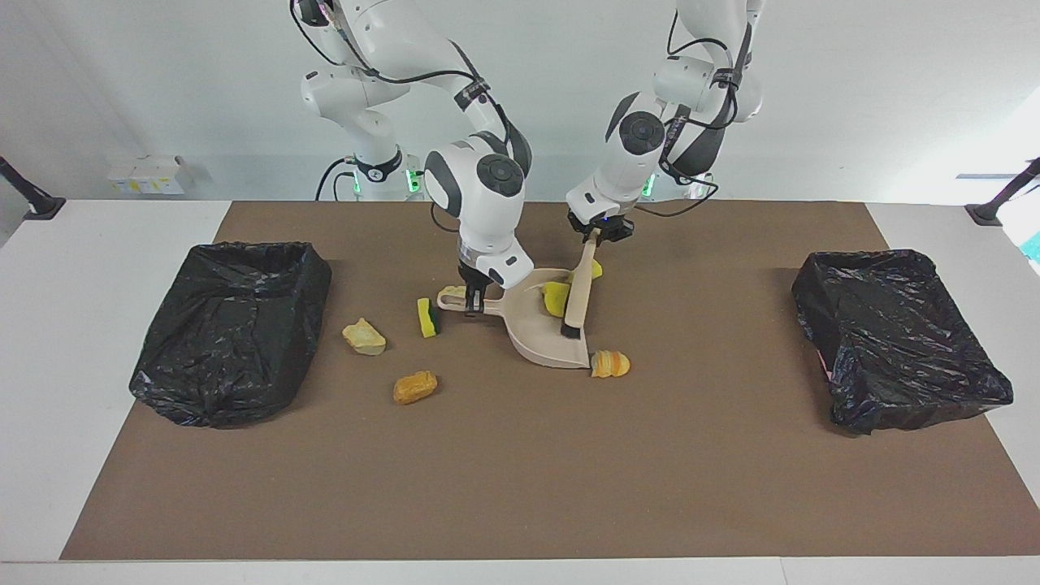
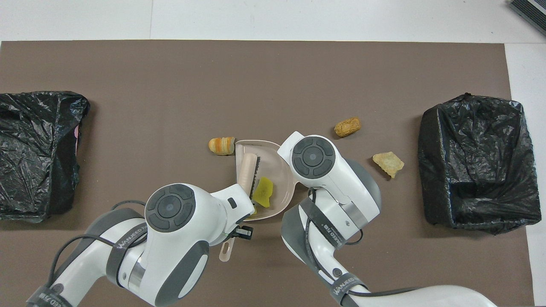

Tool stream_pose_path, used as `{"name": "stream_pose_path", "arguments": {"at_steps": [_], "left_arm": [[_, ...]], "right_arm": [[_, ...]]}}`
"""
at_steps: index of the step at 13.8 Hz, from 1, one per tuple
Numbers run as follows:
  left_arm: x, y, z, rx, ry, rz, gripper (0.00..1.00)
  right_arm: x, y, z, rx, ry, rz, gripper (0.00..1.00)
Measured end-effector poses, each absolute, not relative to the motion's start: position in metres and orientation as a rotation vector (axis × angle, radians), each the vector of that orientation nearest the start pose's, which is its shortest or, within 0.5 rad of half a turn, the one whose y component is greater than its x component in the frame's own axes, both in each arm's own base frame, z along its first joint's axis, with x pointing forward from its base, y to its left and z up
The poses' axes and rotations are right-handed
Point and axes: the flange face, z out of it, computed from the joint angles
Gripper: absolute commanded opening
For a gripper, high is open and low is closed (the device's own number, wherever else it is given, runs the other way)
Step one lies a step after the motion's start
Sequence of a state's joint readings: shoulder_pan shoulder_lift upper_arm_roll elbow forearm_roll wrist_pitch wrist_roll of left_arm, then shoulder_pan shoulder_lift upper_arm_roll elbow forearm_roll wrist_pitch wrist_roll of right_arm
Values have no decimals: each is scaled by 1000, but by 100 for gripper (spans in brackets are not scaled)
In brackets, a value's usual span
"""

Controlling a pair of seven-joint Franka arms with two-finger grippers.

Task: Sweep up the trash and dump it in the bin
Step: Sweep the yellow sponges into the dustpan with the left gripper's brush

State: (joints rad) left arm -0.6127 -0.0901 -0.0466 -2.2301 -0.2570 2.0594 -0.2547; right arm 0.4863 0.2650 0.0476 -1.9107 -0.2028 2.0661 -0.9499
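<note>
My right gripper [image 1: 474, 304] is shut on the handle of the beige dustpan [image 1: 539, 331], which lies on the mat; in the overhead view my wrist hides it. My left gripper [image 1: 599, 234] is shut on the beige brush [image 1: 578, 291], bristles down in the pan [image 2: 266, 154]. A yellow sponge chunk [image 1: 556, 299] lies in the pan. Another yellow piece [image 1: 597, 268] lies by the brush handle. A striped orange lump [image 1: 610, 364] touches the pan's lip. A green-backed sponge [image 1: 426, 317], a beige lump [image 1: 450, 292], a tan lump [image 1: 364, 336] and an orange lump [image 1: 415, 387] lie toward the right arm's end.
Two bins lined with black bags stand on the brown mat, one at the right arm's end [image 1: 231, 329] and one at the left arm's end [image 1: 898, 337]. The mat stretches bare from the trash to the table edge farthest from the robots.
</note>
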Motion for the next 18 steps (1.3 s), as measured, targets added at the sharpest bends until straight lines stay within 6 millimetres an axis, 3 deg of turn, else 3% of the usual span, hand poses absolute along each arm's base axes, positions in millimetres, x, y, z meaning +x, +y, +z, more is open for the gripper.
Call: {"name": "stream_pose_path", "arguments": {"at_steps": [7, 10, 12, 16, 18], "left_arm": [[419, -279, 408, -3261, -196, 303, 0], [440, -249, 407, -3235, -337, 251, 0], [455, -231, 403, -3234, -317, 186, 0], [486, -198, 374, -3234, -60, 172, 0], [503, -194, 364, -3218, 70, 163, 0]], "right_arm": [[524, 296, 351, 2102, 2141, -210, 0], [524, 296, 351, 2102, 2140, -212, 0], [524, 296, 351, 2102, 2140, -220, 0], [522, 295, 350, 2124, 2117, -272, 0], [520, 295, 349, 2155, 2080, -295, 0]]}}
